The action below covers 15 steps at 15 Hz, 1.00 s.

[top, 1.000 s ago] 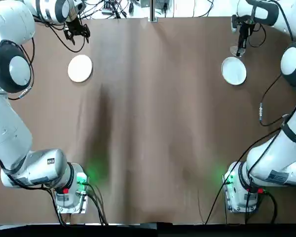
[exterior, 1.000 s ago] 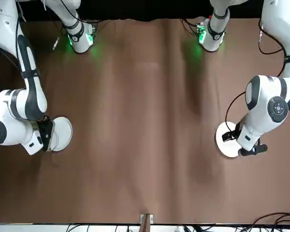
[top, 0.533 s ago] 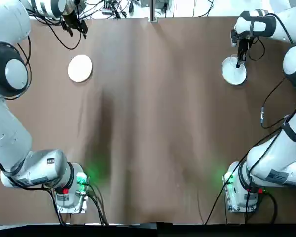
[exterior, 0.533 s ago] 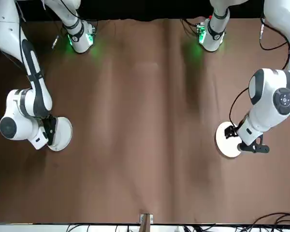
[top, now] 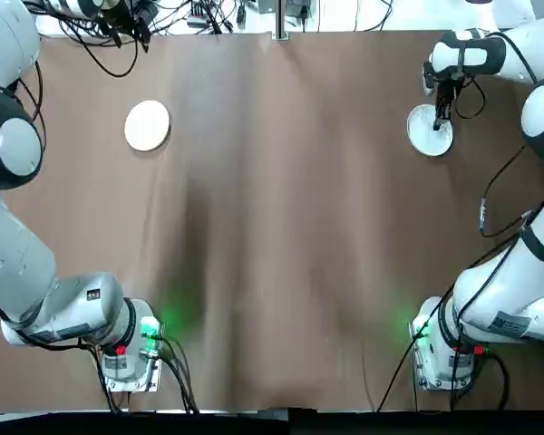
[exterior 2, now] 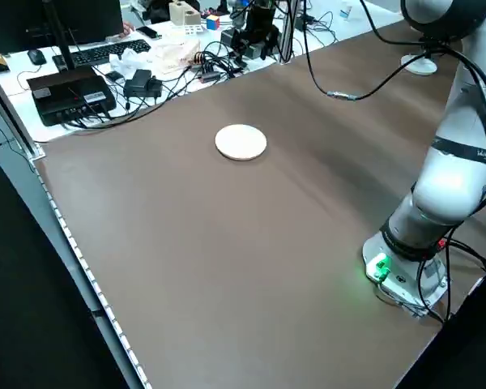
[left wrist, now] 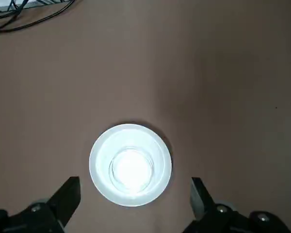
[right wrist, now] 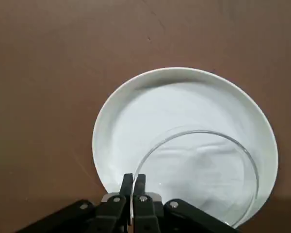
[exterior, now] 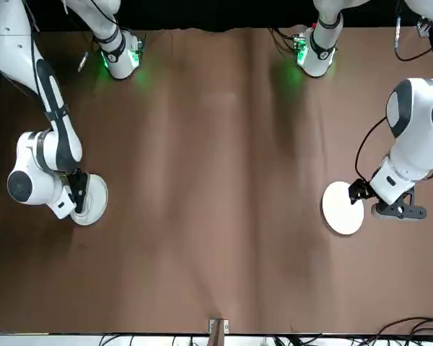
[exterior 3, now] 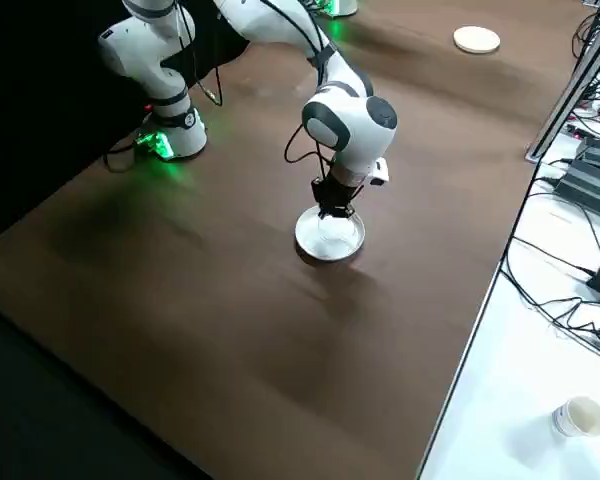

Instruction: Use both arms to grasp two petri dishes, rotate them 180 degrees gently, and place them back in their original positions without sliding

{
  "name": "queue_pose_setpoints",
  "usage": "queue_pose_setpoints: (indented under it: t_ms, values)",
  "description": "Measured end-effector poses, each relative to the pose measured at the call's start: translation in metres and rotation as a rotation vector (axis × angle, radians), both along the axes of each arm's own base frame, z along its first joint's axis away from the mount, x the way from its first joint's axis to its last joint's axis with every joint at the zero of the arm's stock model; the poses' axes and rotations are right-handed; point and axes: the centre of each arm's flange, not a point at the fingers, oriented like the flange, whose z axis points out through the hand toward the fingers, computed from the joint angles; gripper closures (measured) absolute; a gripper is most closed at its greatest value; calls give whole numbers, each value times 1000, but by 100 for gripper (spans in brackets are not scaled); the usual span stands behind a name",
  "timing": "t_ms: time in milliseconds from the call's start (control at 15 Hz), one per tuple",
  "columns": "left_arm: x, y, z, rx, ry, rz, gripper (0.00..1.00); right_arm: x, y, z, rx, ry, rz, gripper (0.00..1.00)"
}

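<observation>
The plain white plate lies flat on the brown table at the far left. My left gripper point(top: 129, 24) hangs open, high up above the plate; its wrist view looks down on the plate between spread fingers point(left wrist: 70, 193). At the far right lies another white plate. My right gripper point(right wrist: 134, 183) is down over it, fingers pinched on the edge of a clear petri dish. The front view shows this gripper point(exterior: 78, 198) over the plate point(exterior: 90, 200).
Cables, a keyboard and black boxes point(exterior 2: 73, 85) crowd the white bench past the table's far edge. A paper cup point(exterior 3: 578, 416) stands on that bench. The arm bases with green lights point(top: 145, 331) sit at the near corners.
My left gripper has pulled away from the plain plate, straight up. My right gripper has moved from beyond its plate to over it, holding the clear petri dish.
</observation>
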Motion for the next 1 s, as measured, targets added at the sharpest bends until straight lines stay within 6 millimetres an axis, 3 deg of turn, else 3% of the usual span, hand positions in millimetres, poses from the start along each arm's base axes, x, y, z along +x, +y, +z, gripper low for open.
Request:
queue_pose_setpoints:
  t_ms: [400, 667, 1000]
  values:
    - [-10, -21, 35, 9, 15, -28, 0, -2, -2, -3, -3, -1, 0, 96]
    - [-26, -29, 72, 29, 1, -34, 0, -2, -3, -3, -3, -1, 0, 96]
    - [-45, -21, 92, 27, 22, -12, 0, -3, -8, -4, -3, -1, -8, 96]
